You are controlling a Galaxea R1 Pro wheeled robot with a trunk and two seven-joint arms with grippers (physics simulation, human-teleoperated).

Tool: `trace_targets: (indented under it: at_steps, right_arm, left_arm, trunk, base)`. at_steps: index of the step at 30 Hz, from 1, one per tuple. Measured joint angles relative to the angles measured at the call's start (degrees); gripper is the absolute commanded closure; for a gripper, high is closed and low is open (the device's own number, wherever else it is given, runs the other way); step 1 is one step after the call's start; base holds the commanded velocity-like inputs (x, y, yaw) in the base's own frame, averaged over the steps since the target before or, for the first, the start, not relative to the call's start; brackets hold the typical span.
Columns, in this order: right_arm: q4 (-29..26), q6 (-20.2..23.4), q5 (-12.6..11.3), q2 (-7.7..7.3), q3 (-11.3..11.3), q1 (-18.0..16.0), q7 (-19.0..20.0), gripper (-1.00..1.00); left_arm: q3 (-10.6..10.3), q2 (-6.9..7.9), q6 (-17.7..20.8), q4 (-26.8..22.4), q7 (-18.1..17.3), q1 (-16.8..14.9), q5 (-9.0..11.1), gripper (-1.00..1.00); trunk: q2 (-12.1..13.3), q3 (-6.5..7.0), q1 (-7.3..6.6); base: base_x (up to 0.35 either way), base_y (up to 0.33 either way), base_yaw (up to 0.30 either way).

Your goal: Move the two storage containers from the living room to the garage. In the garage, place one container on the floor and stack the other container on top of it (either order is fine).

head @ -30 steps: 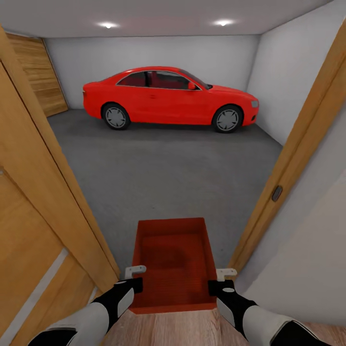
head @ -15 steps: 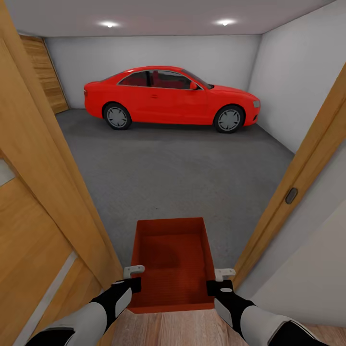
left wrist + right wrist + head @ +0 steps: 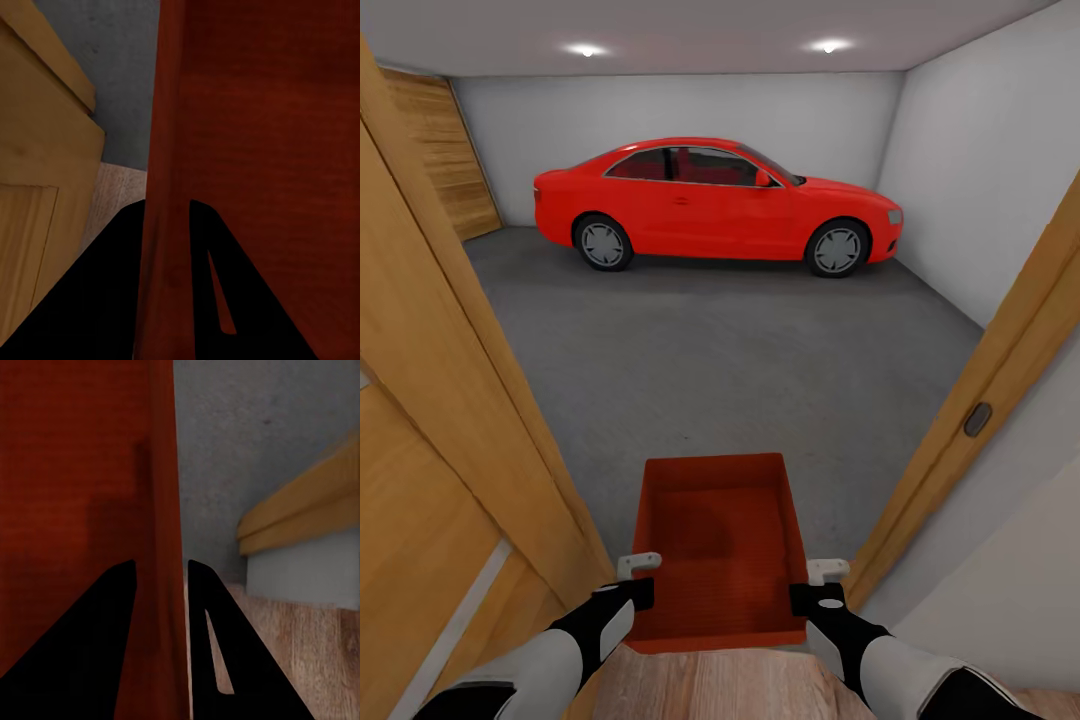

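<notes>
A: Garage [image 3: 690,110] ahead through the doorway: white walls, dark grey concrete floor [image 3: 710,370], two ceiling lights. Red car [image 3: 715,205] parked at 12 o'clock, side-on, well apart from us. Plank garage door [image 3: 445,165] at 10 o'clock.

B: Where's the container?

A: One storage container [image 3: 720,545], orange-red, open top up, carried level at 6 o'clock in the head view, between both arms. Its far end is over the concrete, its near end over the light wood planks [image 3: 710,685]. Wooden door frame [image 3: 980,370] at 3 o'clock, door leaf [image 3: 430,420] at 9.

B: Grips?

A: Left gripper [image 3: 640,578] clamps the container's left long wall: in the left wrist view the fingers [image 3: 112,300] sit either side of the wall [image 3: 169,150], narrow gap. Right gripper [image 3: 822,582] does the same on the right wall [image 3: 161,510], one finger [image 3: 97,645] inside, one outside. Contact looks firm, though the finger pads render as black silhouettes, so probably pinched, not certain.

B: Contents?

A: Bin interior shows bare ribbed base.
</notes>
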Motion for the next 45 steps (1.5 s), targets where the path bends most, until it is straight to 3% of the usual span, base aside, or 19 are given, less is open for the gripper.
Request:
trace_targets:
  at_steps: [45]
  right_arm:
    - [0.0,-0.2,0.0,0.01,-0.1,0.0,0.0,1.00]
  left_arm:
    - [-0.1,0.01,0.0,-0.2,0.0,0.0,0.0,1.00]
  trunk:
    - [0.0,0.00,0.00]
  base:
    - [0.321,0.000,0.000]
